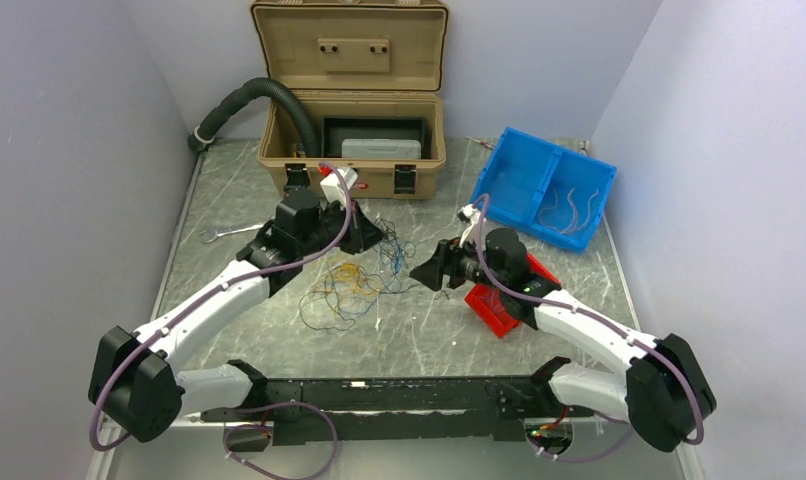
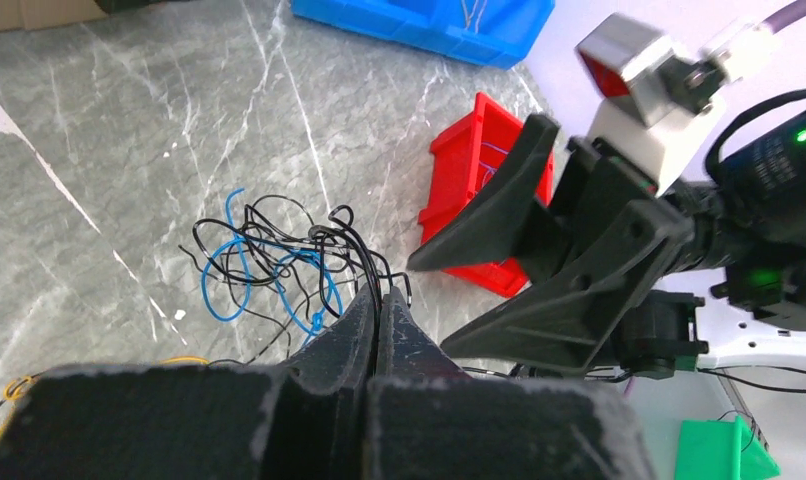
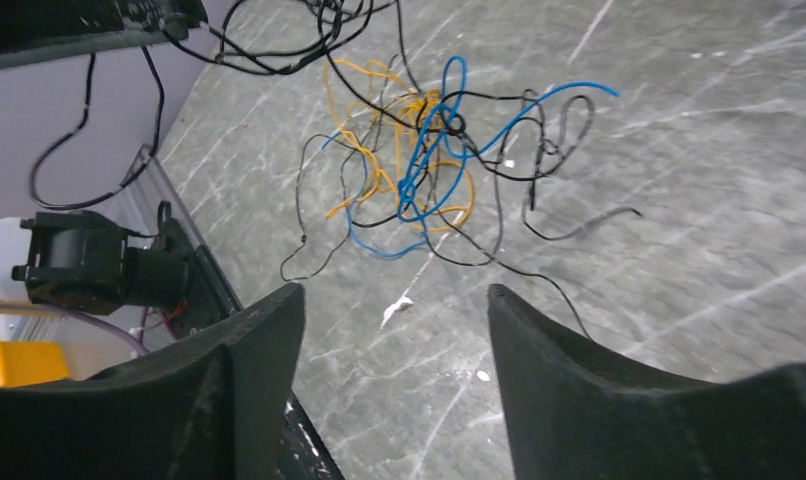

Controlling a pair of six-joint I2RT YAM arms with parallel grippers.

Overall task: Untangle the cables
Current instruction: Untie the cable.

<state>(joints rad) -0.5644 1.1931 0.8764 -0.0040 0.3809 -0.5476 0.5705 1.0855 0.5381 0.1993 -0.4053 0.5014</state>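
Grey marble tabletop: left gripper clenched on thin tangled blue-orange-black cables. Right gripper gapes nearby; I'd pull one strand slowly.

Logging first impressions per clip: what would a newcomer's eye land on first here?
A loose tangle of blue, yellow-orange and black cables lies mid-table. The left gripper is shut on black strands of it, the right gripper gapes open opposite. An open tan case stands at the back.
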